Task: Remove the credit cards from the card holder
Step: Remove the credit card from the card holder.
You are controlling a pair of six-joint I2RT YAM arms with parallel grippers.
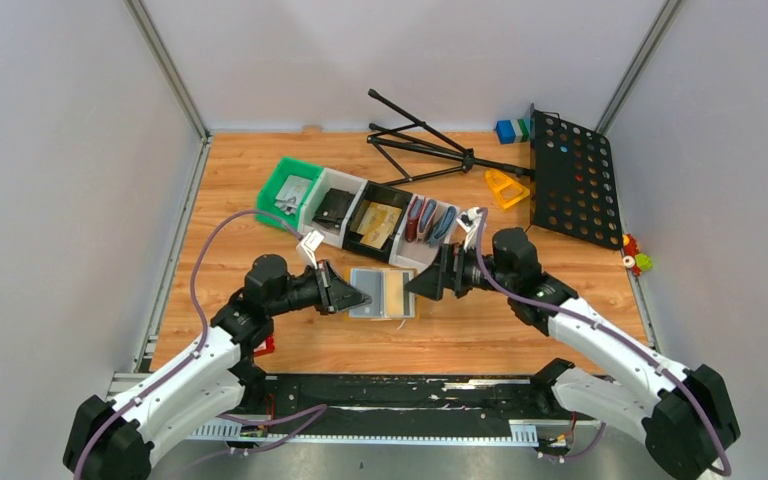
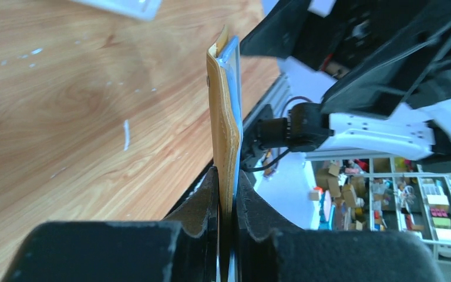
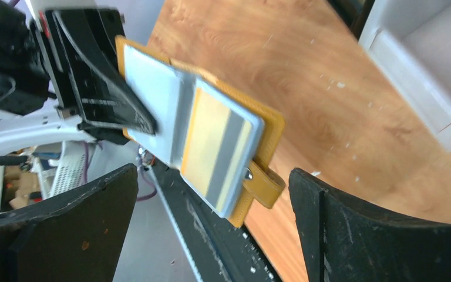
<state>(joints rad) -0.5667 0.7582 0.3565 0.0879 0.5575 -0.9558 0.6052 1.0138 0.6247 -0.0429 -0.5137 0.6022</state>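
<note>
The mustard-yellow card holder hangs open above the table, its pale grey-blue lining facing up. My left gripper is shut on its left half; in the left wrist view the holder stands edge-on between the closed fingers. A gold-tan credit card with a grey stripe sits in the right pocket, beside the strap with its stud. My right gripper is open, its jaws spread wide on either side of the holder's card end, not touching it.
A row of bins stands behind: a green one, a white one with a black wallet, a black one with gold-tan flat items, a white one with dark-red and blue wallets. A black tripod, perforated panel and yellow piece lie at the back right.
</note>
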